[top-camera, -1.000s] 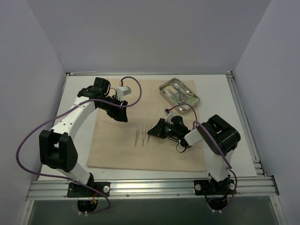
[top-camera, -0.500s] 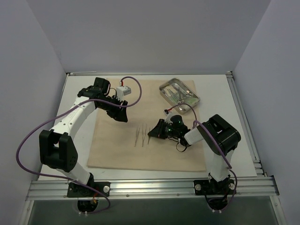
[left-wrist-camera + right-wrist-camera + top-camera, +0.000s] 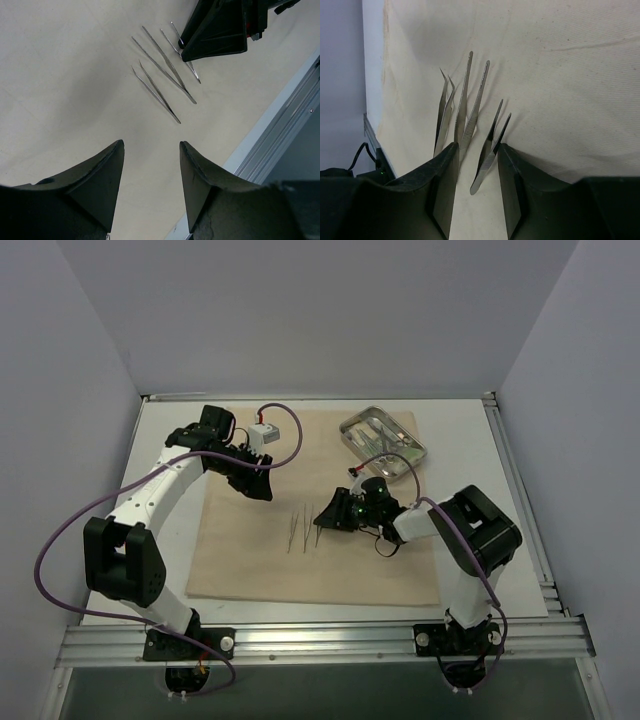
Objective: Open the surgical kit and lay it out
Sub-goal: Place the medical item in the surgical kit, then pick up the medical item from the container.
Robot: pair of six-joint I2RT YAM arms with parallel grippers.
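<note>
The surgical kit's beige cloth wrap [image 3: 250, 550] lies spread flat on the table. Its shiny steel tray [image 3: 409, 447] stands at the cloth's back right corner with metal instruments inside. Three thin tweezers [image 3: 300, 530] lie side by side mid-cloth. In the right wrist view the rightmost tweezers [image 3: 492, 137] rests on the cloth between the fingers of my right gripper [image 3: 477, 147], which is open and low over it. The other two tweezers [image 3: 462, 107] lie just to its left. My left gripper [image 3: 150, 145] hangs open and empty above the cloth, back left of the tweezers [image 3: 162, 75].
The right gripper's black body [image 3: 220, 27] shows at the top of the left wrist view, beside the tweezers. An aluminium rail [image 3: 320, 640] runs along the near table edge. White walls close in the table on three sides.
My right gripper has opened; the rightmost tweezers now lies loose on the cloth between its fingers. The left arm has not moved.
</note>
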